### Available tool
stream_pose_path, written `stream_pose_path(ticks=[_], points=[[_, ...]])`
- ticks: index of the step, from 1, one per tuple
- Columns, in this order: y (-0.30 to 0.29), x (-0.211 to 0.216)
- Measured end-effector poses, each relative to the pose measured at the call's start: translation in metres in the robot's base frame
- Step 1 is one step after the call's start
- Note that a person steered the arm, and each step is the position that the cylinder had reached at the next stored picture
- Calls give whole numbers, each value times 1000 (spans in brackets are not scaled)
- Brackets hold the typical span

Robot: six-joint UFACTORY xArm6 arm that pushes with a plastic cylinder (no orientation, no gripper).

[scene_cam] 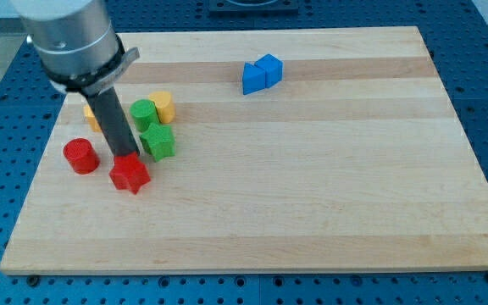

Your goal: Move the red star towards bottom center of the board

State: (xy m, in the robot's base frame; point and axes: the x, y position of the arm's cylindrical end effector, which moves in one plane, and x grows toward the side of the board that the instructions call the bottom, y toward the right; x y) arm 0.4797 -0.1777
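Camera view: the red star (130, 174) was seen at the desk's (329, 203) left, beside the green star (158, 141) and red cylinder (80, 156). My tip (126, 158) was touching its upper edge. No claw was fitted. The star was judged light, rigid, easily slid; contact behind its centre was advised.

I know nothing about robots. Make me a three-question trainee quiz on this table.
1. True or false: my tip is at the red star's top edge.
2. Which block lies nearest the view's left? A red cylinder B green star C blue blocks
3. Fill in: the yellow block sits right of the green ___.

Key: 1 true; 2 A; 3 cylinder.
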Motion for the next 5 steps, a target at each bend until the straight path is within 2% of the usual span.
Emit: stream_pose_path(ticks=[2, 3, 4, 5], points=[[-8, 12], [-59, 16], [-54, 34], [26, 28]])
